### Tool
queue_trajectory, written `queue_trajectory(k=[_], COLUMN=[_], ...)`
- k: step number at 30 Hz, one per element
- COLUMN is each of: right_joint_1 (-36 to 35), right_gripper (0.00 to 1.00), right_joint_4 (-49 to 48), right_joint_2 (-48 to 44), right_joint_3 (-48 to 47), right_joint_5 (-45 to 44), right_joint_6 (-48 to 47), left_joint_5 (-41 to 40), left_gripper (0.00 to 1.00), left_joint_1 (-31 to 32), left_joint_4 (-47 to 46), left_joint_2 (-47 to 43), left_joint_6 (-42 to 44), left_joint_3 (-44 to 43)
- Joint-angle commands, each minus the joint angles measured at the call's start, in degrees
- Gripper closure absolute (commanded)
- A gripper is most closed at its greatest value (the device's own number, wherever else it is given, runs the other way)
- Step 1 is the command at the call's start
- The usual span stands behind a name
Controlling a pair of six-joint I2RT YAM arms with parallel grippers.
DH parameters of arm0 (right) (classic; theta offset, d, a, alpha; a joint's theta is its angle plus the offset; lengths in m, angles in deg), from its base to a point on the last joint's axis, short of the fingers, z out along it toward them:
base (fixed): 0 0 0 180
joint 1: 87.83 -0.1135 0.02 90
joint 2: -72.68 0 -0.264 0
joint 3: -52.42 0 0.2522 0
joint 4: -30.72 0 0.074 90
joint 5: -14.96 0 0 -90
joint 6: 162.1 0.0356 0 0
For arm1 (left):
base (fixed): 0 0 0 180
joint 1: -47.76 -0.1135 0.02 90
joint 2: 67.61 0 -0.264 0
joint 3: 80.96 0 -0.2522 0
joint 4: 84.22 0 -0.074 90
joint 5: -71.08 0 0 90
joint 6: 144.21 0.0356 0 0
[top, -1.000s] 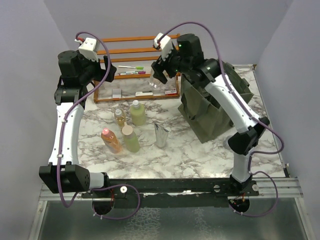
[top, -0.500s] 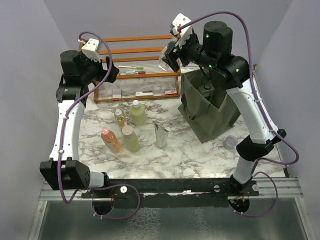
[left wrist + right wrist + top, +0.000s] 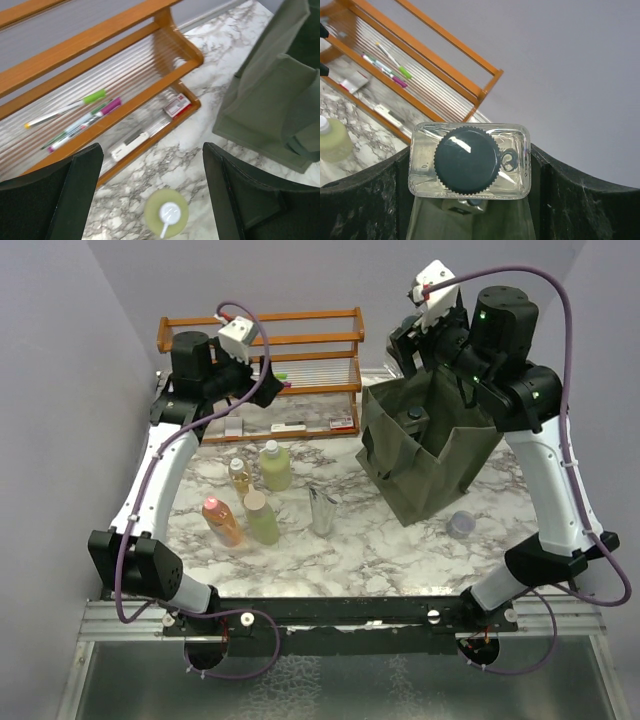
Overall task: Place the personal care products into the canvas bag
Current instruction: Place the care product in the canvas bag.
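The right arm has swung off the rack (image 3: 300, 340) to hang over the canvas bag (image 3: 420, 465) — the left arm has slid right too. Nearest, the silver tube (image 3: 322, 510) and a pale green bottle (image 3: 262, 517) stand on the marble table (image 3: 400, 550). Further back, the left gripper (image 3: 150, 190) hangs empty, jaws spread wide. Farthest, above the bag, the right gripper (image 3: 413, 343) clamps a clear dark-capped bottle (image 3: 468, 160) by its sides.

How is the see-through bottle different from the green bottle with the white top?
The clear bottle has a dark cap; the green bottle has a white one. The clear bottle is gripped by the right gripper; the green bottle stands on the table. Both are capped.
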Motion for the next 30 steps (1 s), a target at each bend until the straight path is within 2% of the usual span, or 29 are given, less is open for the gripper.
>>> queue_trajectory(k=[1, 8, 16, 21, 30], right_joint_1=[2.14, 7.32, 13.23, 16.41, 18.92], right_gripper=[0.99, 0.99, 0.99, 0.99, 0.99], right_joint_4=[-9.50, -9.40, -9.13, -9.17, -8.40], right_joint_2=[-6.55, -11.23, -14.33, -16.15, -15.58], right_joint_3=[3.74, 11.22, 17.91, 22.02, 23.43], right_joint_5=[-1.05, 1.78, 5.95, 8.22, 12.86], right_joint_6=[-0.07, 1.70, 3.49, 4.49, 5.22], left_joint_5=[3.15, 6.43, 5.73, 10.57, 16.65], left_gripper=[0.17, 0.18, 0.19, 0.20, 0.22], left_joint_1=[5.11, 12.08, 18.43, 20.22, 22.30], left_joint_4=[-3.38, -7.17, -11.09, -13.89, -12.52], left_joint_2=[2.73, 9.51, 16.59, 17.74, 16.31], left_joint_6=[1.25, -1.58, -9.13, -13.97, -10.84], left_joint_3=[-2.36, -6.23, -11.90, -11.03, -8.14])
